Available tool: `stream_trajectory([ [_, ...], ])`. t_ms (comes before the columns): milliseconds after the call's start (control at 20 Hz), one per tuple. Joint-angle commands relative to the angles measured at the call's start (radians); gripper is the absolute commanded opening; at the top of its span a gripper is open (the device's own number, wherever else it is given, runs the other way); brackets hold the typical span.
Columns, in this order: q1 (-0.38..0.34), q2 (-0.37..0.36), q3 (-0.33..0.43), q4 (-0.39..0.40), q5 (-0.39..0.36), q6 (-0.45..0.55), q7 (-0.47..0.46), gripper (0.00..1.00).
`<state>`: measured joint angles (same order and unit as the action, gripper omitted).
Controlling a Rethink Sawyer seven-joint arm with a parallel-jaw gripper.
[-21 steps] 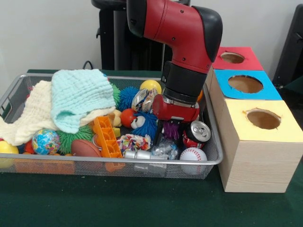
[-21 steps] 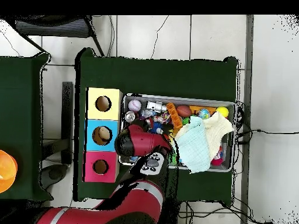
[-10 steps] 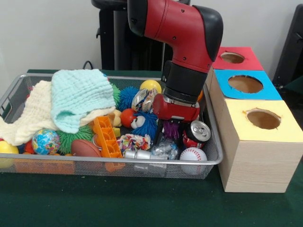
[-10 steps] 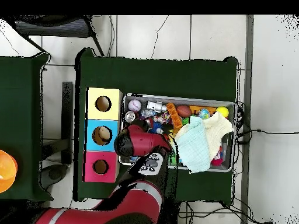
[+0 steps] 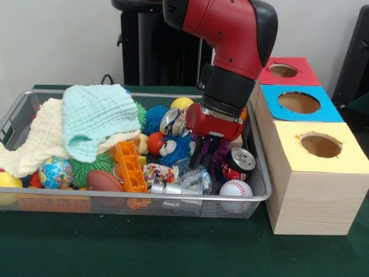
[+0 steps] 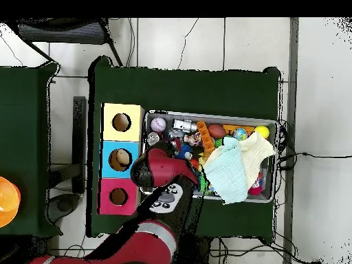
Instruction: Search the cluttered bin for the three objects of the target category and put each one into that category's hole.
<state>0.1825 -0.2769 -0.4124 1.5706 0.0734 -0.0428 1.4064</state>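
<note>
Three holed boxes sat beside the wire bin (image 5: 262, 190): yellow box (image 5: 320, 179) nearest the camera in the front view, blue box (image 5: 302, 104) in the middle, red box (image 5: 285, 70) farthest, all touching in a row just right of the bin. Which category was the target I could not tell. My gripper (image 5: 210, 157) was down among the clutter at the bin's right end, fingers dark and at a crumpled clear plastic piece, in front of a purple spiky toy (image 5: 218, 151); whether they actually pinched it I could not tell. Just right of the gripper lay a red soda can (image 5: 237, 163), tilted with its silver top up, and a baseball (image 5: 235, 188) sat in front of that against the bin's front wall. Left of the gripper were a blue fuzzy toy (image 5: 174, 148), a small silver cylinder (image 5: 164, 188) and an orange plastic block (image 5: 130, 167). A brown football (image 5: 104, 180), a globe ball (image 5: 56, 172) and a green spiky ball (image 5: 92, 166) lay further left. A mint cloth (image 5: 95, 118) was draped over a cream cloth (image 5: 37, 141) at the bin's left half. A yellow ball (image 5: 182, 103) sat near the back wall. From overhead my arm (image 6: 161, 175) covered the bin's end next to the boxes.
</note>
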Motion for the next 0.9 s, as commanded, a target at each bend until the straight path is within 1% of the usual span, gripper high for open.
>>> stream_trajectory([
  [50,-0.024,0.016,-0.122,-0.215,0.102,-0.121,0.172,0.00],
  [250,-0.053,0.002,-0.087,-0.234,0.066,-0.084,0.157,0.00],
  [400,-0.062,-0.006,-0.076,-0.241,0.060,-0.071,0.161,0.00],
  [750,-0.038,0.003,-0.096,-0.204,0.092,-0.101,0.209,0.00],
  [900,-0.036,0.006,-0.089,-0.193,0.097,-0.105,0.218,0.00],
])
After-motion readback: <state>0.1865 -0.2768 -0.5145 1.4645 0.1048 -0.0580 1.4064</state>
